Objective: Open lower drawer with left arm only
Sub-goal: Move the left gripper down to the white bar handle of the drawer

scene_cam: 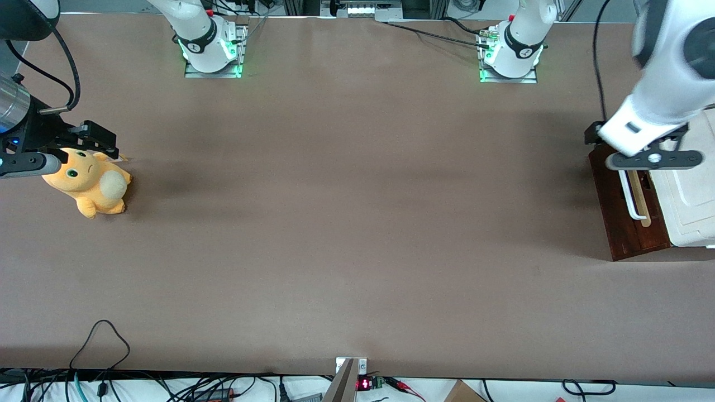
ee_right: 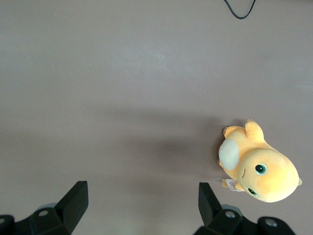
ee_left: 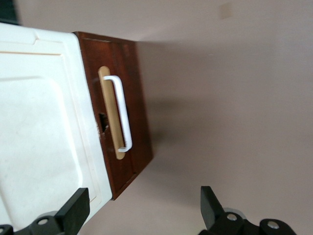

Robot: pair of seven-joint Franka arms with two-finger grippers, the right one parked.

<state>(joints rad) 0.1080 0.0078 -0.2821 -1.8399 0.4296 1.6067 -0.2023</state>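
Note:
The lower drawer (scene_cam: pixel 617 215) has a dark reddish-brown front with a white bar handle (scene_cam: pixel 629 195) on a pale wood strip. It sits in a white cabinet (scene_cam: pixel 692 190) at the working arm's end of the table and looks pushed in. The left arm's gripper (scene_cam: pixel 652 160) hangs above the drawer front, over the end of the handle farther from the front camera, and touches nothing. In the left wrist view the gripper (ee_left: pixel 142 196) is open and empty, with its fingertips (ee_left: pixel 78 200) wide apart, above the drawer front (ee_left: pixel 139 112) and handle (ee_left: pixel 123 112).
An orange plush toy (scene_cam: pixel 89 184) lies toward the parked arm's end of the table and also shows in the right wrist view (ee_right: pixel 259 169). The two arm bases (scene_cam: pixel 209 47) stand along the table edge farthest from the front camera. Black cables (scene_cam: pixel 100 346) lie at the nearest edge.

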